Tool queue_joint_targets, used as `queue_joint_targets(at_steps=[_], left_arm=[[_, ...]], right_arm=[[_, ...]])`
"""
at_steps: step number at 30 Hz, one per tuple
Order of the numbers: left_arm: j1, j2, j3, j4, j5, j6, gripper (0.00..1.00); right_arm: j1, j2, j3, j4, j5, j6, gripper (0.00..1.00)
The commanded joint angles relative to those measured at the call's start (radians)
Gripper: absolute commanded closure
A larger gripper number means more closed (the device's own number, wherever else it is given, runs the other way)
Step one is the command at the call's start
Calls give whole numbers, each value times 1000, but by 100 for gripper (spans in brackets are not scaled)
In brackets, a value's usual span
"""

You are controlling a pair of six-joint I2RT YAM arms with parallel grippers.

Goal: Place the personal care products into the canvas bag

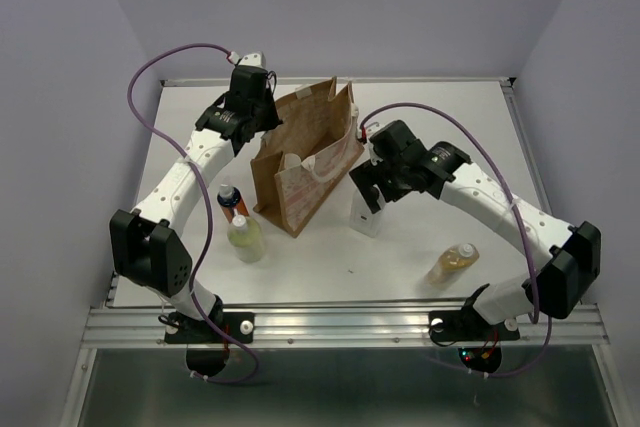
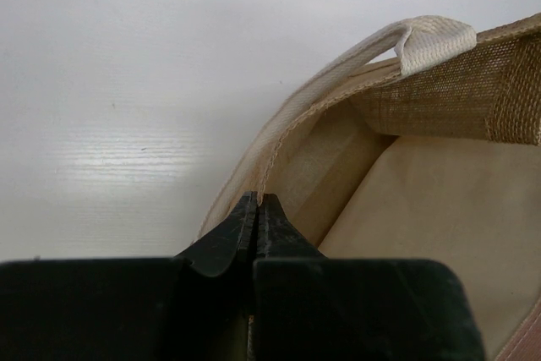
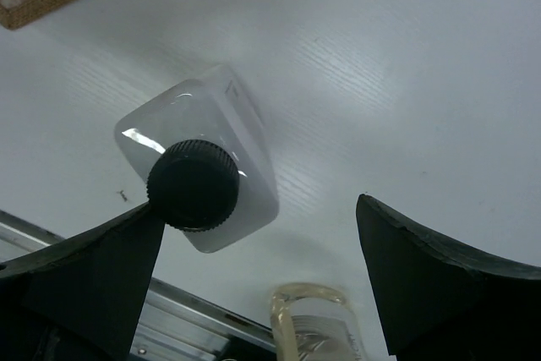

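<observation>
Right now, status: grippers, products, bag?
Left gripper shut on canvas bag rim. Right gripper open over white square bottle, not gripped. Orange bottle, yellow-green bottle, amber bottle out on table. No obstruction seen.

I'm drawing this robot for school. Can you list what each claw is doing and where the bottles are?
left claw: shut on the canvas bag, at its top edge
right claw: open, above the white square bottle
beside the bag: orange bottle and yellow-green bottle, both upright
near the front edge: amber bottle, upright

Table (image 1: 440, 137) with bag (image 1: 300, 162), bottles (image 1: 245, 238)
</observation>
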Motion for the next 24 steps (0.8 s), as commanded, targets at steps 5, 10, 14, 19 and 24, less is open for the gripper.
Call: queue_joint_targets(at_steps=[5, 10, 14, 19, 24], left_arm=[[1, -1, -15, 8, -20, 16, 100], [2, -5, -13, 2, -29, 15, 100], [1, -13, -18, 5, -30, 13, 100], [1, -18, -24, 8, -30, 9, 100], [1, -18, -28, 10, -34, 6, 100]], right_arm=[[-63, 49, -49, 148, -272, -199, 0], [-63, 109, -63, 164, -328, -215, 1], [-63, 132, -64, 162, -342, -201, 17], [-63, 112, -32, 148, -279, -132, 87], [-63, 45, 125, 64, -238, -57, 99]])
